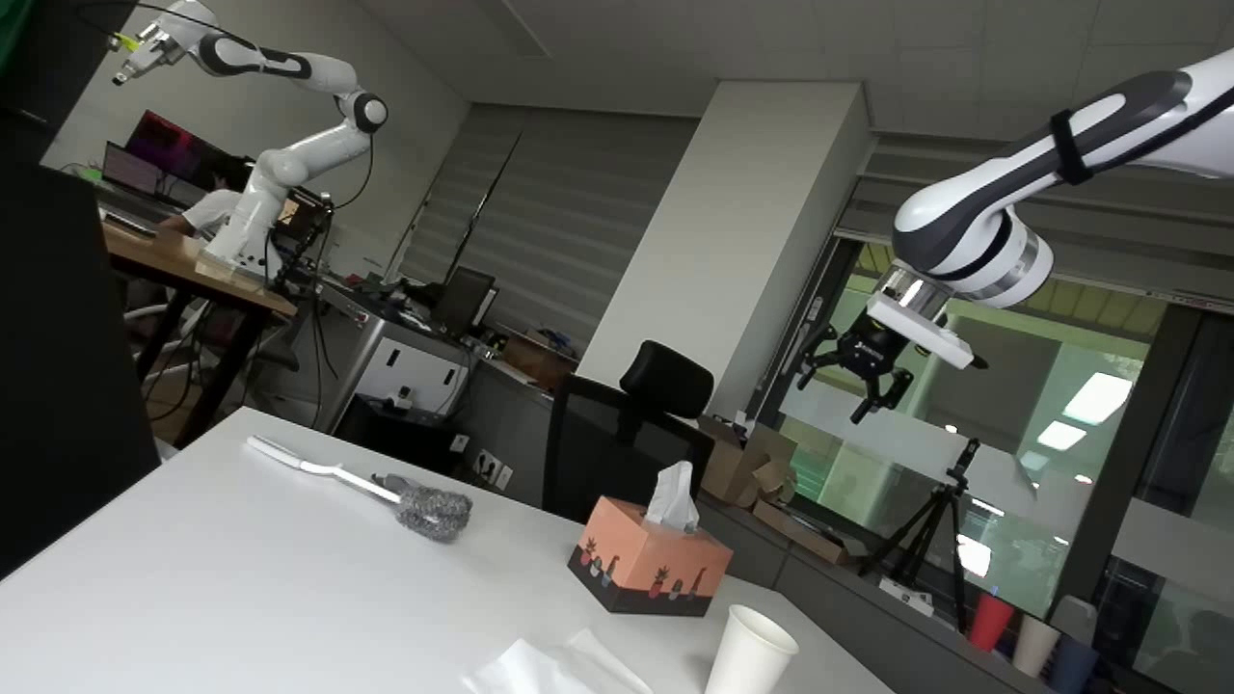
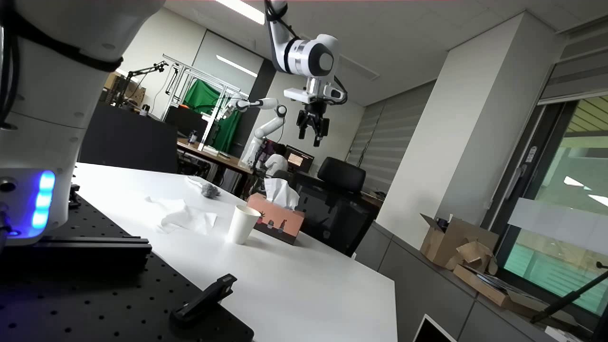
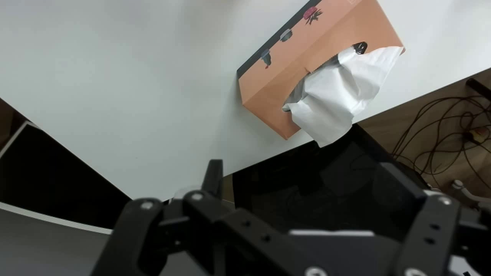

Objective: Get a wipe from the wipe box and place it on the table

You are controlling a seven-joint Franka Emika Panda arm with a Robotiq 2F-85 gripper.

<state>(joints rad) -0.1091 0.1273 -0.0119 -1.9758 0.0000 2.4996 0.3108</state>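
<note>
Farthest left on the bench [image 1: 289, 578], as an exterior view has it, lies a grey-headed brush [image 1: 434, 511] that the task seems not to need. Next, a loose wipe [image 1: 535, 673] sprawls on the surface, so the goal may well be met already; should a further one be wanted, everything is left, since the wipe box [image 1: 641, 569] standing to the right has a protruding wipe [image 1: 673, 496] not yet pulled free. Near the box is a pale cup [image 1: 752, 648], and last, raised well clear of bench and box, hangs the tool [image 1: 830, 402], jaws spread, pinching nothing. Cut off by the lower border are the loose wipe and the cup; whether the former is one sheet or several I cannot tell. The wrist view crops the box's upper end, and there the blurred fingers [image 3: 213, 178] partly meet dark behind.
</note>
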